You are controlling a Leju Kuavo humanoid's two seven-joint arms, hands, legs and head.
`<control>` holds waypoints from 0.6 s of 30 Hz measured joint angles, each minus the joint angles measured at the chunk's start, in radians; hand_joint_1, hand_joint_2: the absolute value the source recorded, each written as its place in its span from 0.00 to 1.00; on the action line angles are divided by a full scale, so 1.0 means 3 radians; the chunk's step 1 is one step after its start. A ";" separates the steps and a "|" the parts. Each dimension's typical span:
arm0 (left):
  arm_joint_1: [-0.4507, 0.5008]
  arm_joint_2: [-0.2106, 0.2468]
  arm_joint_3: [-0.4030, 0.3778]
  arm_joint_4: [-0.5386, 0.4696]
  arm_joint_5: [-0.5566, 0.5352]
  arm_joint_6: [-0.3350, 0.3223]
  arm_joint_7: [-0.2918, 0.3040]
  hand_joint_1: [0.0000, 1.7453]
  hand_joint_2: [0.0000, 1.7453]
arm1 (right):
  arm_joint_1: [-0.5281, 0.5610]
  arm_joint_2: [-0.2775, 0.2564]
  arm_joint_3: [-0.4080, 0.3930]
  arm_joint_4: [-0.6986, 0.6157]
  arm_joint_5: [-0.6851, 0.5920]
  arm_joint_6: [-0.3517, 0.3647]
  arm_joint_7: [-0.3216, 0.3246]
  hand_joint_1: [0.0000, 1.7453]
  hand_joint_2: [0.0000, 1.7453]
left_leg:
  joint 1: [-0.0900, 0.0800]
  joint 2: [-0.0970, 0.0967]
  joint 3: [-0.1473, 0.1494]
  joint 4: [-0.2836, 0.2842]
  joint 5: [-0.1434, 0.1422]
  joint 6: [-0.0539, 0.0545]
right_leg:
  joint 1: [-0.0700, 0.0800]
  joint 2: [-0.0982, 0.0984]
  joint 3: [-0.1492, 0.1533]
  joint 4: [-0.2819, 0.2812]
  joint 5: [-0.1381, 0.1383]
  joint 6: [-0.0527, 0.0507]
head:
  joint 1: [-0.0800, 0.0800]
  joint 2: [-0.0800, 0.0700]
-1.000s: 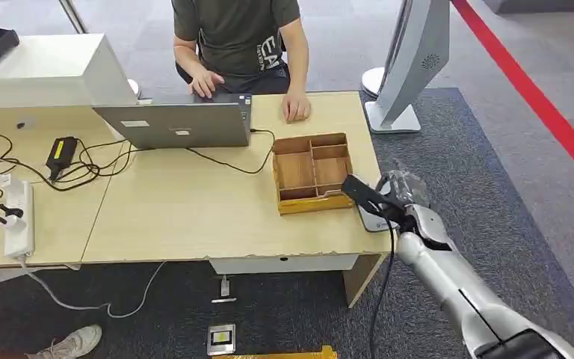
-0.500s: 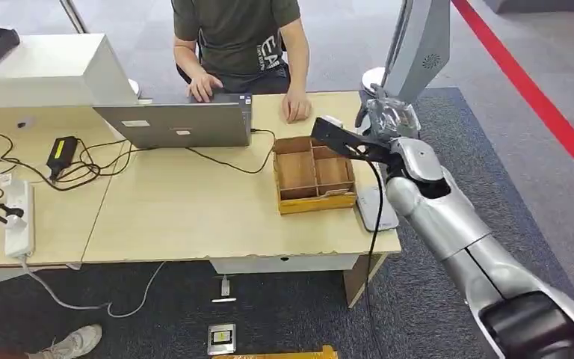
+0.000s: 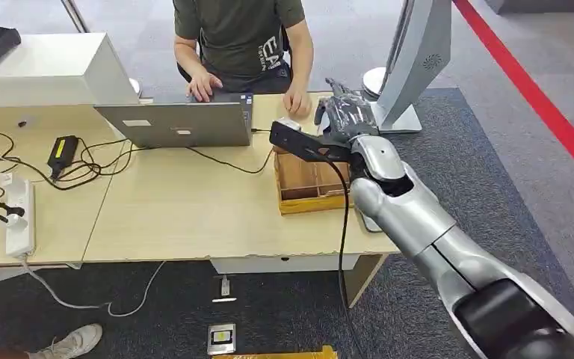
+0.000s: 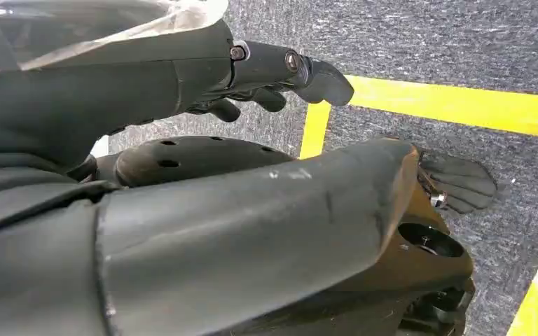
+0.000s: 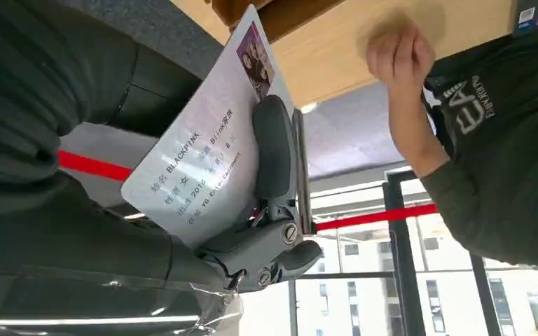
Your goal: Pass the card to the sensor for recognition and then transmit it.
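Gripping card (image 5: 203,168), right robot hand (image 5: 266,210); photo partly hidden

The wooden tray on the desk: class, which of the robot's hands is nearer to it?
The right. The right hand, holding the card, hovers just past the wooden tray's far edge. The left hand hangs low over carpet with yellow floor lines.

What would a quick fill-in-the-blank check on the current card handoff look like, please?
1. The right hand holds a white ____ with printed text and a small photo.
2. In the head view, the right hand is raised over the far edge of the ____.
3. The wooden tray sits on the table near its ____ end, as the robot sees it.
4. The person sits behind an open ____.

Missing words: card; table; right; laptop
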 joint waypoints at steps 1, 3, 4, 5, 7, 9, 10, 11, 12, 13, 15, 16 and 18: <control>0.0000 0.0000 0.0000 0.0000 0.0006 -0.0003 0.0000 0.00 0.00 | -0.0011 0.0022 0.0014 0.0050 -0.0004 -0.0021 -0.0012 1.00 1.00 | 0.0000 0.0001 0.0000 0.0000 0.0000 0.0000 | 0.0000 0.0000 0.0000 0.0000 0.0000 0.0000 | 0.0000 0.0000; 0.0000 0.0000 0.0000 0.0001 0.0023 -0.0004 0.0000 0.00 0.00 | -0.0038 0.0065 0.0041 0.0162 -0.0031 -0.0056 -0.0034 1.00 1.00 | 0.0000 0.0001 0.0000 0.0000 0.0000 0.0000 | 0.0000 0.0000 0.0000 0.0000 0.0000 0.0000 | -0.0001 0.0000; 0.0000 0.0000 0.0000 0.0000 0.0031 -0.0003 0.0000 0.00 0.00 | -0.0048 0.0078 0.0050 0.0203 -0.0046 -0.0075 -0.0047 1.00 1.00 | 0.0000 0.0001 0.0000 0.0000 0.0000 0.0000 | 0.0000 0.0000 0.0000 0.0000 0.0000 0.0000 | -0.0001 0.0000; 0.0000 0.0000 0.0000 0.0001 0.0043 0.0002 0.0000 0.00 0.00 | -0.0058 0.0095 0.0060 0.0256 -0.0051 -0.0092 -0.0056 1.00 1.00 | 0.0000 0.0000 0.0000 0.0000 0.0000 0.0000 | 0.0000 0.0000 0.0000 0.0000 0.0000 0.0000 | 0.0000 0.0000; 0.0002 0.0000 0.0000 0.0000 0.0060 0.0017 0.0000 0.00 0.00 | -0.0075 0.0118 0.0079 0.0330 -0.0064 -0.0103 -0.0061 1.00 1.00 | 0.0000 0.0000 0.0000 0.0000 0.0000 0.0000 | 0.0000 0.0000 0.0000 0.0000 0.0000 0.0000 | 0.0000 0.0000; 0.0002 0.0000 0.0000 0.0001 0.0077 0.0042 0.0000 0.00 0.00 | -0.0090 0.0141 0.0094 0.0402 -0.0081 -0.0118 -0.0061 1.00 1.00 | 0.0000 0.0001 0.0000 0.0000 0.0000 0.0000 | 0.0000 0.0000 -0.0001 0.0000 0.0000 0.0000 | -0.0001 0.0000; 0.0002 0.0000 0.0000 0.0000 0.0088 0.0057 0.0000 0.00 0.00 | -0.0095 0.0147 0.0099 0.0446 -0.0091 -0.0130 -0.0060 1.00 1.00 | 0.0000 0.0001 0.0000 0.0000 0.0000 0.0000 | 0.0000 0.0000 -0.0001 0.0000 0.0000 0.0000 | 0.0000 0.0000; 0.0002 0.0000 0.0000 0.0001 0.0092 0.0067 -0.0001 0.00 0.00 | -0.0098 0.0163 0.0101 0.0482 -0.0103 -0.0144 -0.0061 1.00 1.00 | 0.0000 0.0001 0.0000 0.0000 0.0000 0.0000 | 0.0000 0.0000 -0.0001 -0.0001 0.0000 0.0000 | 0.0000 0.0000; 0.0002 0.0000 0.0000 0.0001 0.0100 0.0072 -0.0001 0.00 0.00 | -0.0099 0.0176 0.0102 0.0522 -0.0103 -0.0155 -0.0060 1.00 1.00 | 0.0000 0.0001 0.0000 0.0000 0.0000 0.0000 | 0.0000 0.0000 -0.0001 -0.0001 0.0000 0.0000 | -0.0001 0.0000; 0.0002 0.0000 0.0000 0.0001 0.0100 0.0076 -0.0006 0.00 0.00 | -0.0099 0.0181 0.0103 0.0550 -0.0103 -0.0167 -0.0060 1.00 1.00 | 0.0000 0.0001 0.0000 0.0000 0.0000 0.0000 | 0.0000 0.0000 -0.0001 0.0000 0.0000 0.0000 | 0.0000 0.0000; 0.0003 0.0000 0.0000 0.0001 0.0098 0.0083 -0.0018 0.00 0.00 | -0.0100 0.0200 0.0104 0.0610 -0.0103 -0.0211 -0.0057 1.00 1.00 | 0.0000 0.0001 0.0000 0.0000 0.0000 0.0000 | 0.0000 0.0000 -0.0002 0.0000 0.0000 0.0000 | -0.0001 0.0000; 0.0003 0.0000 0.0000 0.0001 0.0097 0.0085 -0.0018 0.00 0.00 | -0.0101 0.0205 0.0104 0.0634 -0.0103 -0.0223 -0.0056 1.00 1.00 | 0.0000 0.0001 0.0000 0.0000 0.0000 0.0000 | 0.0000 0.0000 -0.0001 0.0000 0.0000 0.0000 | 0.0000 0.0000; 0.0003 0.0000 0.0000 0.0001 0.0083 0.0084 -0.0019 0.00 0.00 | -0.0101 0.0210 0.0104 0.0676 -0.0107 -0.0234 -0.0056 1.00 1.00 | 0.0000 0.0001 0.0000 0.0000 0.0000 0.0000 | 0.0000 0.0000 -0.0002 -0.0001 0.0000 0.0000 | 0.0000 0.0000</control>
